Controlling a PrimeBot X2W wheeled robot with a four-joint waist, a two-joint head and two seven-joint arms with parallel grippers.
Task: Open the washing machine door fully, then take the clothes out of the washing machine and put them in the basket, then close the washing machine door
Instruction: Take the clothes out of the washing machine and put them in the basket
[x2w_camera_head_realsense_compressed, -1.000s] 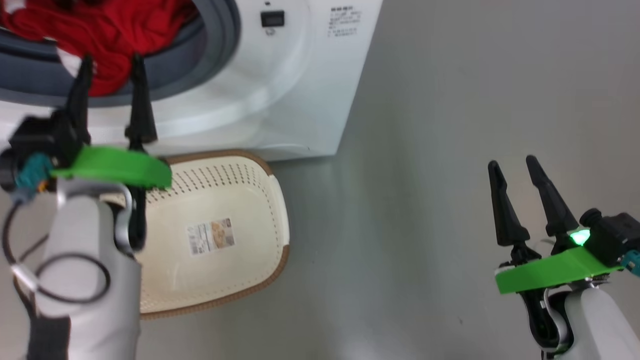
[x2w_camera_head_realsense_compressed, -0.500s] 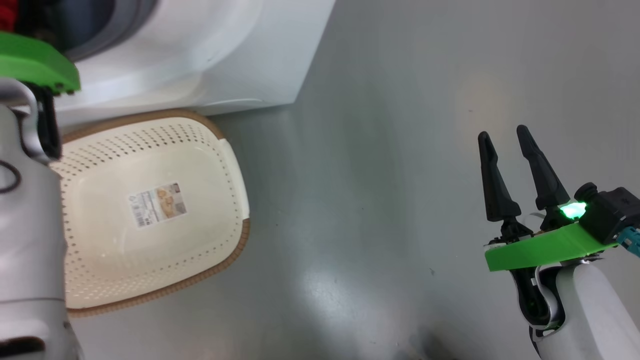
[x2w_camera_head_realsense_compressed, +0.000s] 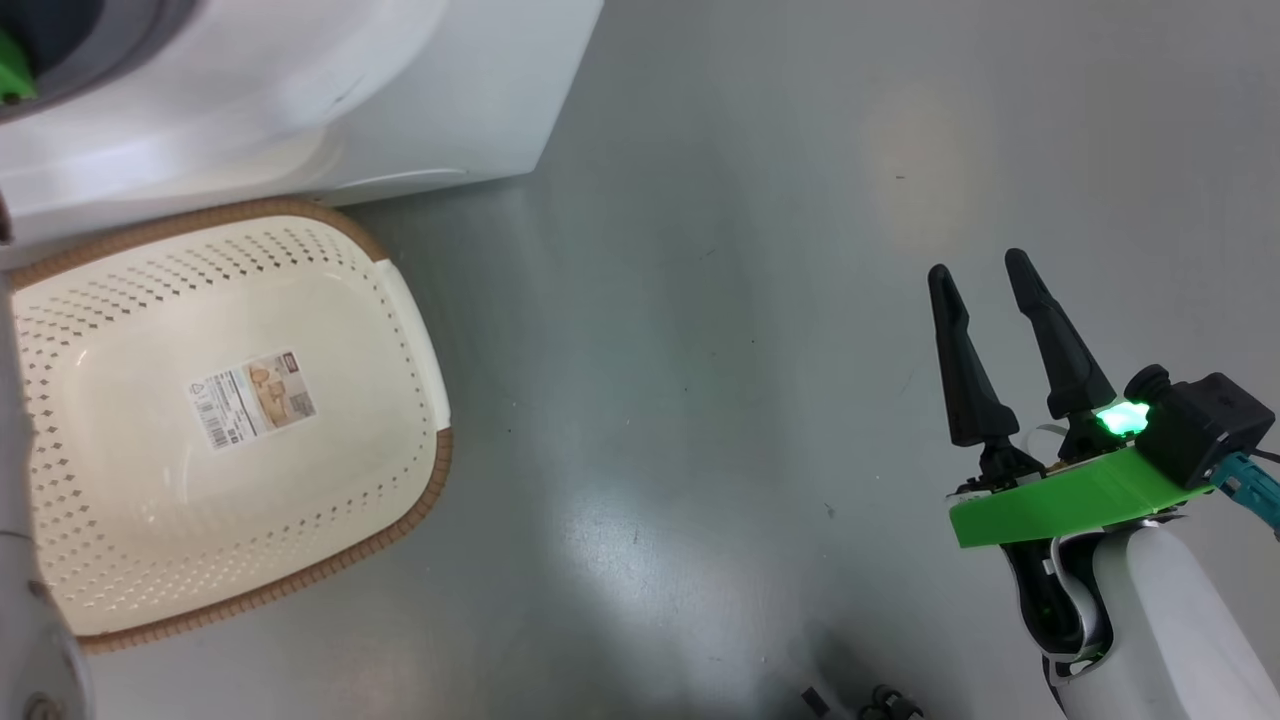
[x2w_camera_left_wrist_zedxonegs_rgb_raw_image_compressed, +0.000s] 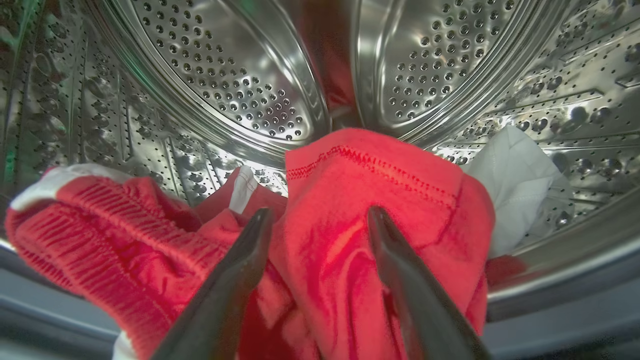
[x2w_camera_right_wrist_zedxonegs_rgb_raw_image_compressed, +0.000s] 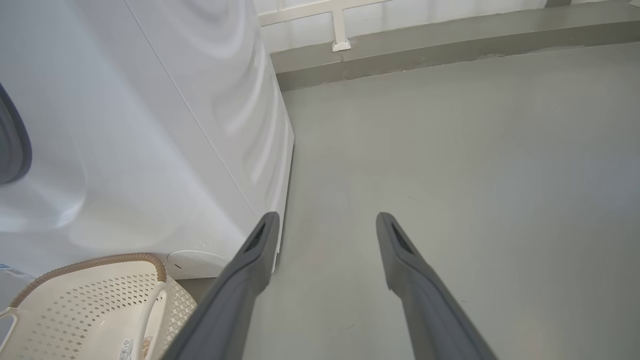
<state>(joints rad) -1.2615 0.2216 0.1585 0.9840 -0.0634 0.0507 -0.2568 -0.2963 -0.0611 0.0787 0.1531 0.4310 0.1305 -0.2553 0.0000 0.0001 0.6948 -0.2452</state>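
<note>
1. In the left wrist view the inside of the steel drum (x2w_camera_left_wrist_zedxonegs_rgb_raw_image_compressed: 225, 75) is laid open. Its perforated walls curve away, and the red clothes (x2w_camera_left_wrist_zedxonegs_rgb_raw_image_compressed: 350, 200) are heaped at its front lip.
2. A white piece (x2w_camera_left_wrist_zedxonegs_rgb_raw_image_compressed: 510, 175) is seen tucked against the red heap on that view's right, and white trim edges the ribbed fold on its left.
3. The outside is given by the head view instead. The white corner of the washing machine (x2w_camera_head_realsense_compressed: 400, 100) is seen at upper left, and the basket (x2w_camera_head_realsense_compressed: 430, 480) is set on the grey floor (x2w_camera_head_realsense_compressed: 700, 300) just in front of it.
4. A paper label (x2w_camera_head_realsense_compressed: 250, 398) is seen flat on the basket's bottom.
5. From the right wrist view the machine's side panel is taken in from low down, with the basket's brown rim at lower left and the foot of a wall beyond.
6. The left gripper (x2w_camera_left_wrist_zedxonegs_rgb_raw_image_compressed: 319, 212) is held released inside the drum mouth, jaws spread wide. The red fabric bulges between and behind the two fingers, and a stitched hem is raised just above the tips. Whether cloth is touched cannot be told.
7. The right gripper (x2w_camera_head_realsense_compressed: 979, 265) is likewise held apart with nothing between its fingers. It is poised over bare floor, well apart from basket and machine.
</note>
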